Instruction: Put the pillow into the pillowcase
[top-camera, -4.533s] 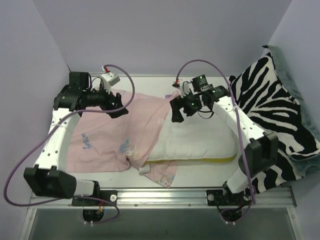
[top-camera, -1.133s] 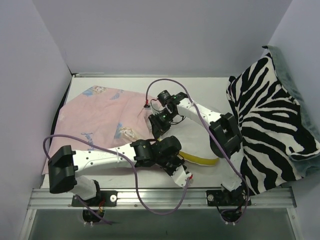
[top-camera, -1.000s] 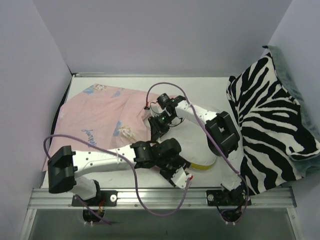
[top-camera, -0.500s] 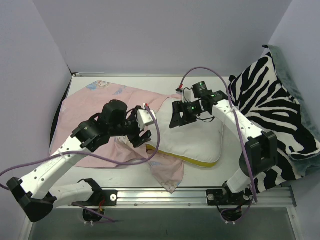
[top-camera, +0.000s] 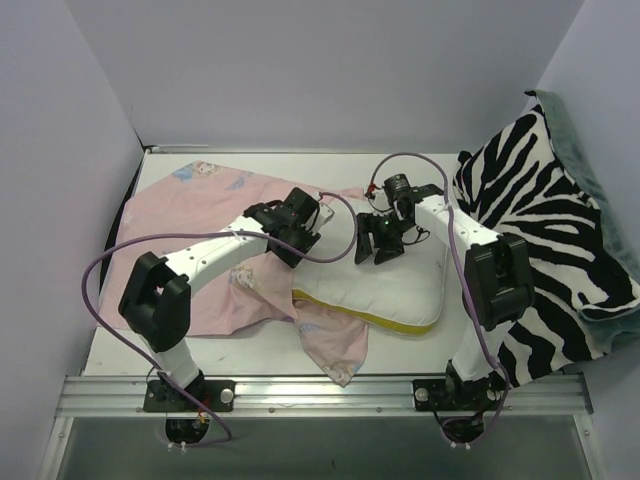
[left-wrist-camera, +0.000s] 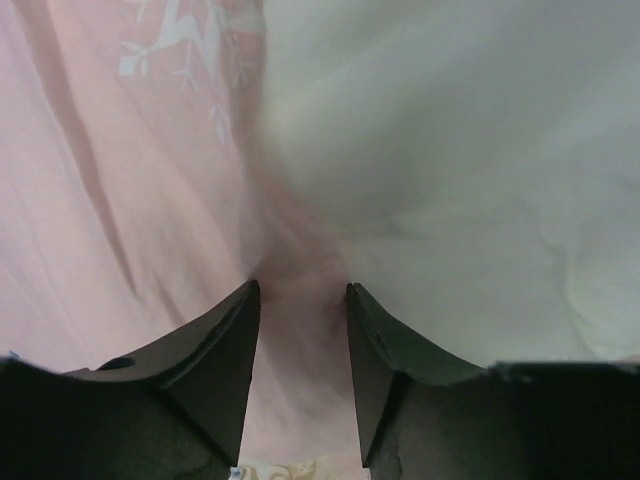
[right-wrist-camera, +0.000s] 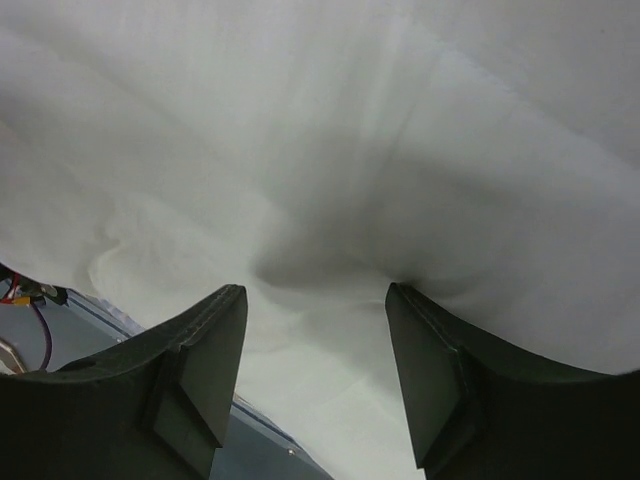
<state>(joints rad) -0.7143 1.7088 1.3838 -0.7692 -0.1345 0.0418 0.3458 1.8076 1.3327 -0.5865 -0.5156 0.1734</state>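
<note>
Pillow (top-camera: 385, 290): white face up on the tabletop (top-camera: 420, 172), right of centre, yellow band along its near edge; it sits almost where it lay half a second ago.
Pillowcase (top-camera: 195, 235): spread pale pink to the left, touching the pillow's left end, with one flap poking out from under the pillow's near-left corner.
Left hand (left-wrist-camera: 300, 290): now swung in from the left to the seam where pink cloth meets white. Its fingers are a narrow gap apart with a fold of the pillowcase between them; whether they pinch it, the wrist view does not settle.
Right hand (right-wrist-camera: 315, 290): shifted a little nearer, onto the pillow's middle. The fingers are spread wide and press a dimple into the cover, holding nothing.
Change: both hands have closed in on the pillow.
Meaning: the pillow appears to be outside the case still, and the hands look set to lift the opening over its left end.
Blanket (top-camera: 540, 230): zebra-striped, heaped at the right, untouched.
</note>
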